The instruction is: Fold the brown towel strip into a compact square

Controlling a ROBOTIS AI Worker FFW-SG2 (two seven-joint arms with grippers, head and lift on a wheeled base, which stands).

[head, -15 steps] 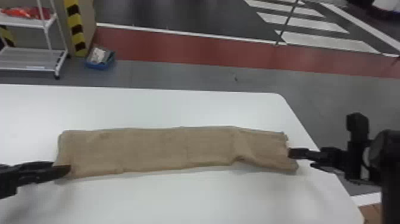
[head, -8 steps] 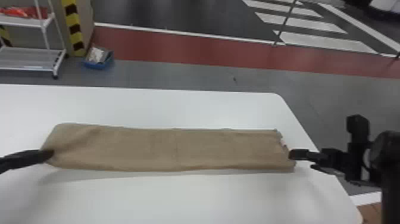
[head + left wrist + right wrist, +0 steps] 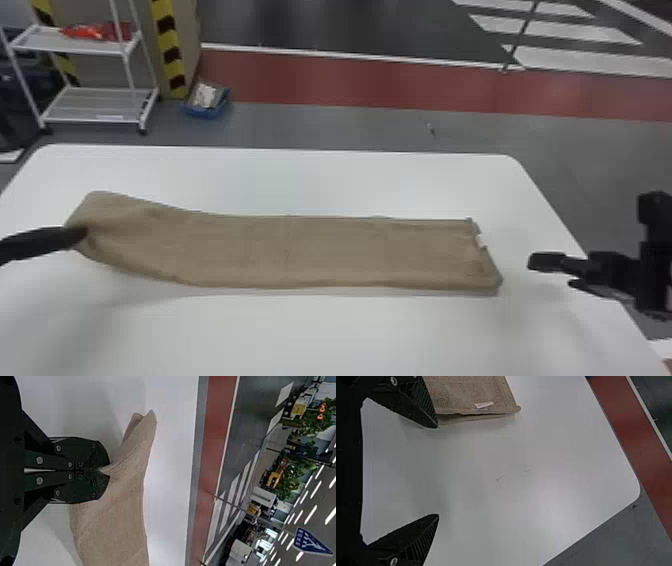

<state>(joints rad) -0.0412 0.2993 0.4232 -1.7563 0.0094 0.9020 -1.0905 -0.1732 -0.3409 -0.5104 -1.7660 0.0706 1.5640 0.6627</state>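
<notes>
The brown towel strip [image 3: 300, 252] runs left to right across the table, its left end lifted and pinched, its right end flat with a small white tag. At that left end is my left gripper [image 3: 75, 237]; in the left wrist view the left gripper [image 3: 104, 471] is shut on the edge of the towel [image 3: 115, 522]. Off the towel's right end stands my right gripper [image 3: 550, 272]. In the right wrist view the right gripper [image 3: 438, 471] is wide open with bare table between its fingers, the towel's end [image 3: 470, 394] beside one finger.
The white table [image 3: 310, 335] has its right edge beneath the right gripper. Beyond the table, on the floor, are a white shelf rack [image 3: 95, 105] and a blue bin [image 3: 207, 102].
My left gripper has moved left and slightly up, lifting the towel's left end. The right end has slid left, away from the right gripper, and its fold has flattened.
</notes>
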